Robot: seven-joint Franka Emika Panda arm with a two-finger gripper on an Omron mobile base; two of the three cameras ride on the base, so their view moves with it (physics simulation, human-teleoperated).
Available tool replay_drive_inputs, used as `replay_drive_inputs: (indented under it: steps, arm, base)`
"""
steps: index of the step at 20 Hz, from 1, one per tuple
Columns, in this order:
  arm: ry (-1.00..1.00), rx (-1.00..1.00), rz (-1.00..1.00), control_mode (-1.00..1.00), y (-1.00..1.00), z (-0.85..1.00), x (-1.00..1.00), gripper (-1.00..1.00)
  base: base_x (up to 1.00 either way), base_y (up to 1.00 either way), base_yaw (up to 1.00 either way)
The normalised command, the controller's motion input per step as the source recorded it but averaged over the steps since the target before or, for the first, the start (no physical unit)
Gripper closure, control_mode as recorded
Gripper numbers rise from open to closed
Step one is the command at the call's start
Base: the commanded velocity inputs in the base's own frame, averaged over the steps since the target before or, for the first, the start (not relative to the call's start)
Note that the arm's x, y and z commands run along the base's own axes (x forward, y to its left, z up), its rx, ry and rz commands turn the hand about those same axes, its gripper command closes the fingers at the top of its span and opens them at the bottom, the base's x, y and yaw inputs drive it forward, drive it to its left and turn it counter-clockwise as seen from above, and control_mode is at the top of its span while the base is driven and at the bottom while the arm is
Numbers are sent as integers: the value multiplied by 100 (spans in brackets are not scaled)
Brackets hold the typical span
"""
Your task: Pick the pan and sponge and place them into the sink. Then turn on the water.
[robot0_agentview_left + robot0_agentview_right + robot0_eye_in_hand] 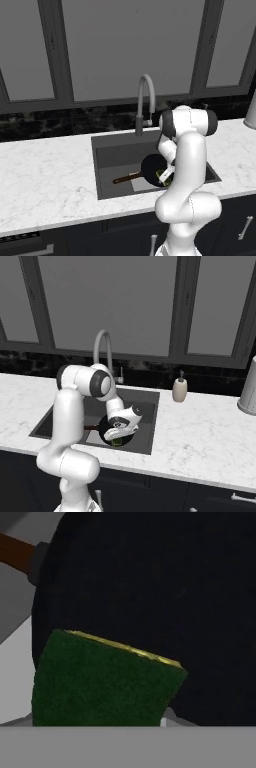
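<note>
The black pan (150, 164) lies in the dark grey sink (115, 150), its reddish-brown handle (127, 177) pointing left. My gripper (165, 175) reaches down into the basin just above the pan's right side, shut on the yellow-green sponge (163, 175). From the right, the gripper (119, 437) hangs over the pan (105, 432) inside the sink (145, 421) with the sponge (117, 442) at its tips. The hand view has the tilted sponge (100, 682) close up, with the pan (175, 587) right behind it. No water runs from the faucet (145, 100).
A beige soap dispenser (179, 388) stands on the white marble counter (200, 431) right of the sink. A grey canister (248, 388) sits at the far right. The arched faucet (102, 348) rises behind the basin, close to my arm's elbow. Windows line the back wall.
</note>
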Motion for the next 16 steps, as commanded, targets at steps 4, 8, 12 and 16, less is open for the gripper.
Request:
replay_drive_inputs:
  steps: [4,8,12,16]
  arm:
    - [0,0,0,-100,0,-10,17,-100]
    - [-2,0,0,-100,0,0,9,-100]
    - [-9,3,-3,-100,0,23,0,-100]
    - [-16,9,-6,-100,0,67,0,-100]
  base:
    - [0,0,0]
    - [0,0,0]
    - [0,0,0]
    - [0,0,0]
